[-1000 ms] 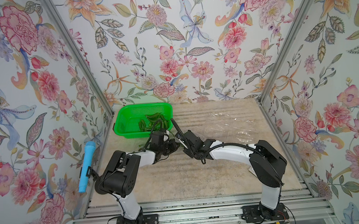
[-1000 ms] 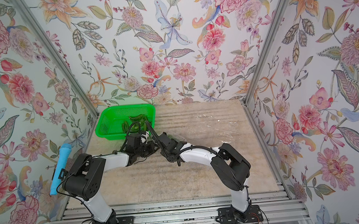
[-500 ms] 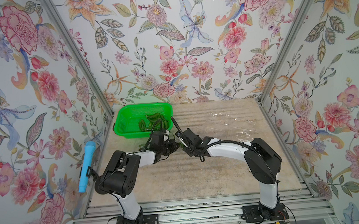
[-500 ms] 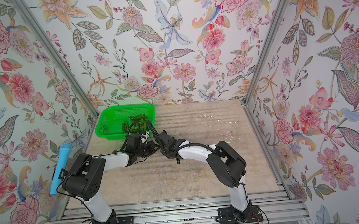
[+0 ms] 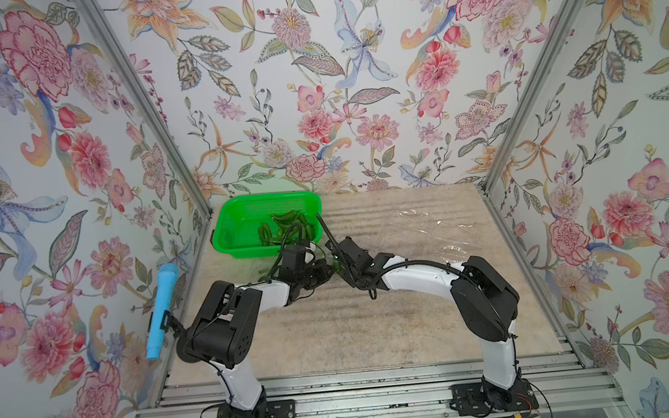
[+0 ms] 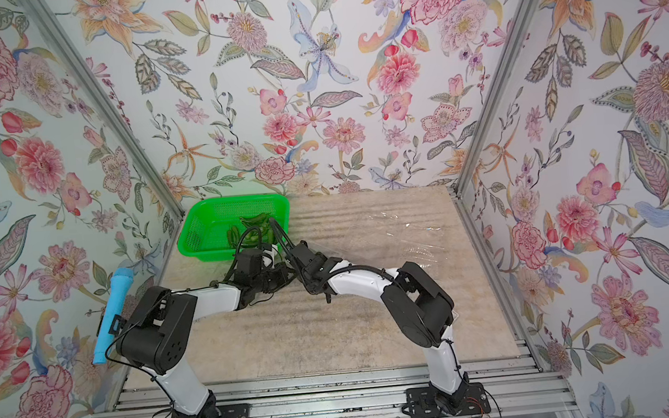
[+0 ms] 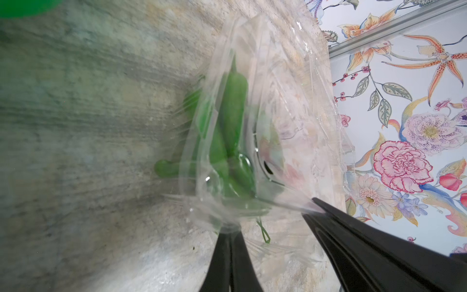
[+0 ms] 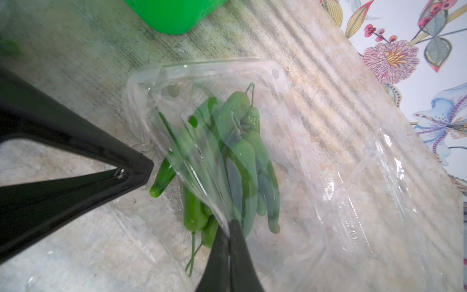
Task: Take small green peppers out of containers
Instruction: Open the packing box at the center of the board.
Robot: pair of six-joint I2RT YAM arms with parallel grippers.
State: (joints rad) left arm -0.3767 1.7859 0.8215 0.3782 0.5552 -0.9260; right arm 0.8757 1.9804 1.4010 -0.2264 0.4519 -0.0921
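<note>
1. The step in hand, as I judge it, is prying open a clear clamshell pack (image 8: 227, 73). It lies on the counter (image 5: 335, 334) left of centre, just on the near side of the green basket (image 5: 237, 204), between the two arms.
2. The left claw (image 7: 228, 233) is closed tight and nips a fold of the pack's thin plastic. The right claw (image 8: 229, 226) is also closed and pinches another flap of the same pack.
3. The small green peppers (image 8: 242, 161) are bunched together inside the pack. One pokes out through a gap on the side by the left claw.
4. The next move probably calls for drawing the two claws apart so lid and tray separate, then getting the peppers out toward the basket. The pull should be slow and even, because so thin a film could tear or slip from a pinch.
5. The pack is glossy and transparent, with rounded corners and small punched holes, and it crumples where it is pinched. The peppers are slender, curved and smooth-skinned, with thin wiry stems.
6. The basket is bright green perforated plastic, rectangular with rounded corners, and holds a heap of loose peppers (image 5: 281, 229).
7. The counter is rough, mottled beige with ridged streaks.
8. Other clear packs (image 5: 430, 230) lie to the right. They appear empty and show mainly as glints.
</note>
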